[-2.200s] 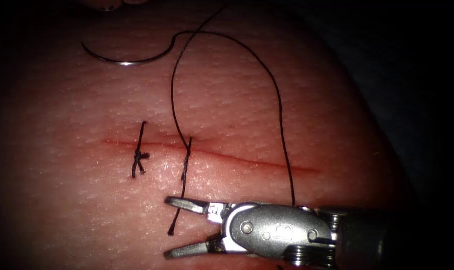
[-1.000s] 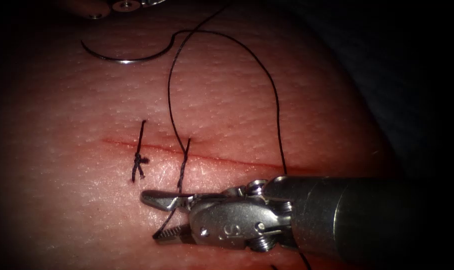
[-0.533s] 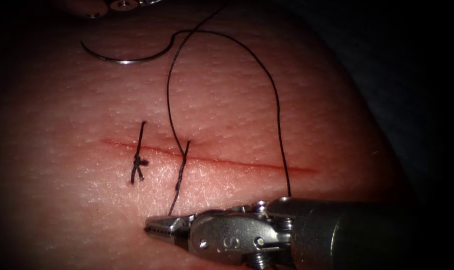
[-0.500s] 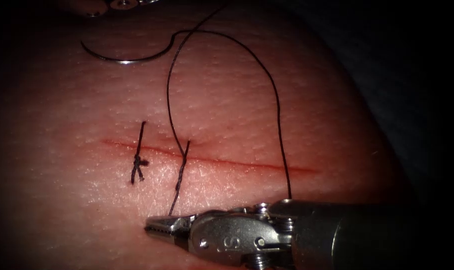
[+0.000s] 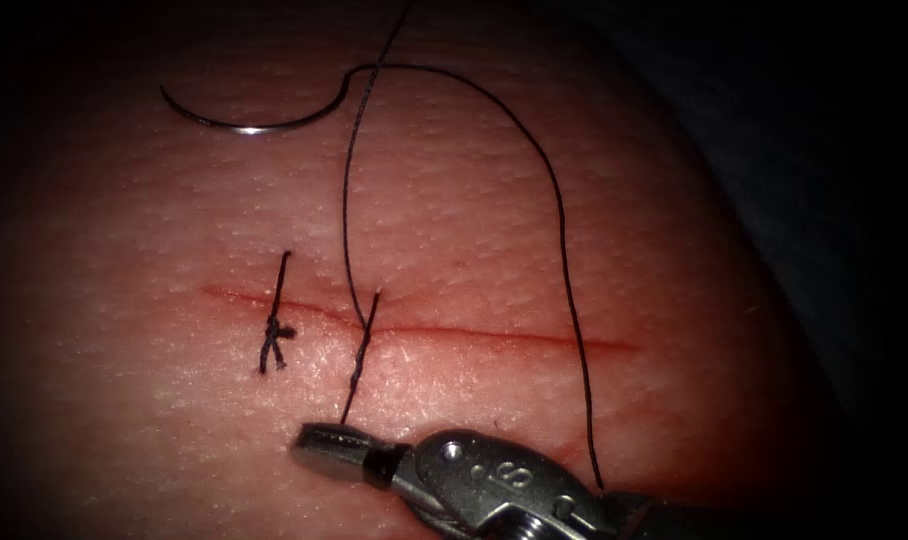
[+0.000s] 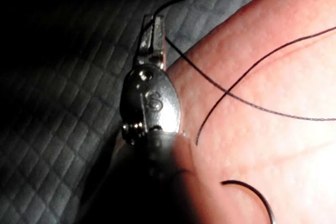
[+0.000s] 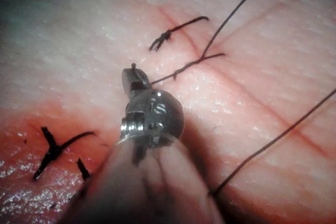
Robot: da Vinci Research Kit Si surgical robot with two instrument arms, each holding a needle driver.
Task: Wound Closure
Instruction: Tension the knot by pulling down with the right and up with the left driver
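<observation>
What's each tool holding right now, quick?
Left tool: shut on the thread, off the tissue.
Right tool: shut on the thread's short tail below the cut.
Needle: lying free on tissue.

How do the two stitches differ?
The left stitch is knotted, ends short; the right stitch is unknotted. Nothing holds the left stitch; the right stitch's thread is gripped by right tool and left tool. Both cross the cut. The needle lies free on the tissue.

Right tool clamped, low
</observation>
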